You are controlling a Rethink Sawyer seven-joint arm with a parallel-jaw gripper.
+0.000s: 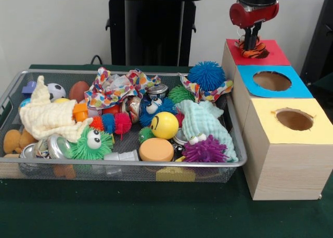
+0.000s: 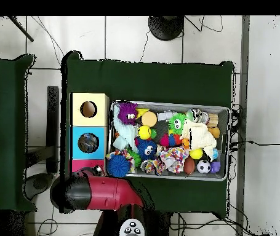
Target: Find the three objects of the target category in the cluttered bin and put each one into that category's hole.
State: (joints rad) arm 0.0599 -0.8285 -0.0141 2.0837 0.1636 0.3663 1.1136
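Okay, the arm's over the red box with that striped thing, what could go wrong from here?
1. The orange-and-black striped soft toy sits at the red-topped wooden box's hole with the hand on it; it may snag on the rim rather than drop through.
2. The wire mesh bin is heaped; the blue spiky rubber ball by the rim beside the boxes could roll out when the arm returns.

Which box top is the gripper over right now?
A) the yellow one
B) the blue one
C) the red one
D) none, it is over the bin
C: in the front view the gripper hangs directly above the red box top, with an orange-and-black striped toy at its hole; the blue box top and yellow box top sit clear.
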